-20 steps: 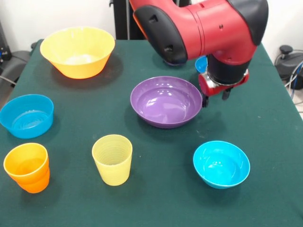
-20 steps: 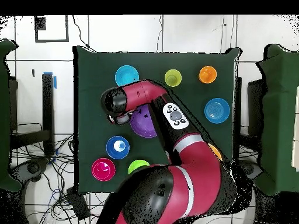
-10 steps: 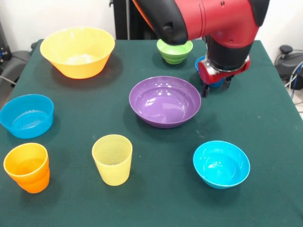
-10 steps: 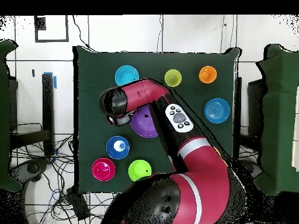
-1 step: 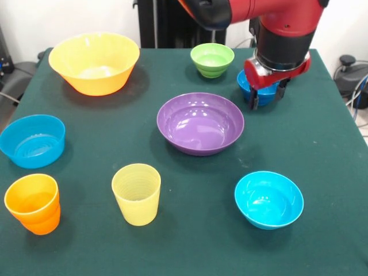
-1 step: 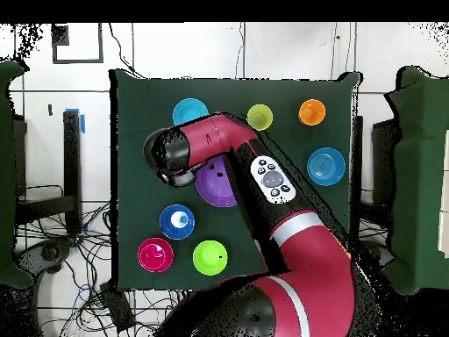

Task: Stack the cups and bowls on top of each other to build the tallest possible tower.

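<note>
Hanging empty with its two fingers fully parted, the gripper [image 5: 265, 99] is seen just in front of the dark blue bowl [image 5: 257, 88], not above it. That bowl sits toward the table's [image 5: 322, 149] far edge, beside the purple bowl [image 5: 200, 122]. The bowl is round, so no grasp axis is favoured.

The surface [image 5: 322, 149] has a dark green cloth on it. Behind its far edge is a white wall [image 5: 57, 17] and a black post [image 5: 152, 23]. The floor [image 6: 289, 48] is made of pale tiles with dark lines. Tangled cables [image 6: 66, 254] lie on the floor by one side of the surface. A dark square frame [image 6: 77, 42] sits near one corner.
</note>
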Controlling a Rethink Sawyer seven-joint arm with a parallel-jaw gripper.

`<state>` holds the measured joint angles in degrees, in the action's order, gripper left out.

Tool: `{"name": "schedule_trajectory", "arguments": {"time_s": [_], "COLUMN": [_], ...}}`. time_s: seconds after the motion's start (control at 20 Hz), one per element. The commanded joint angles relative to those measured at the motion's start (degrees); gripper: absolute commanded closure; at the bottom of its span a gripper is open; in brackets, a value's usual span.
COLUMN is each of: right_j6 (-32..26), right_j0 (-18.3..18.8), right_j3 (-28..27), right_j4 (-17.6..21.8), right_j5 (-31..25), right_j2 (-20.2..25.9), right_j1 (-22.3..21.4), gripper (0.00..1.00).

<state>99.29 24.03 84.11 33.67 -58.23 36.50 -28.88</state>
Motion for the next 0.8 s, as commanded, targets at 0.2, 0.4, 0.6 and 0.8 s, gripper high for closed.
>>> {"name": "schedule_trajectory", "arguments": {"time_s": [0.2,0.4,0.6,0.8], "right_j6": [-13.65,-14.71,-14.74,-14.73], "right_j0": [0.86,2.3,3.07,3.09], "right_j3": [1.84,1.95,1.89,1.18], "right_j4": [0.37,1.33,2.34,2.84], "right_j5": [-5.32,-4.08,-2.67,-2.52], "right_j2": [1.75,1.47,1.19,1.14], "right_j1": [-1.43,-1.67,-1.08,-0.42], "gripper": [0.0,0.0,0.0,0.0]}}
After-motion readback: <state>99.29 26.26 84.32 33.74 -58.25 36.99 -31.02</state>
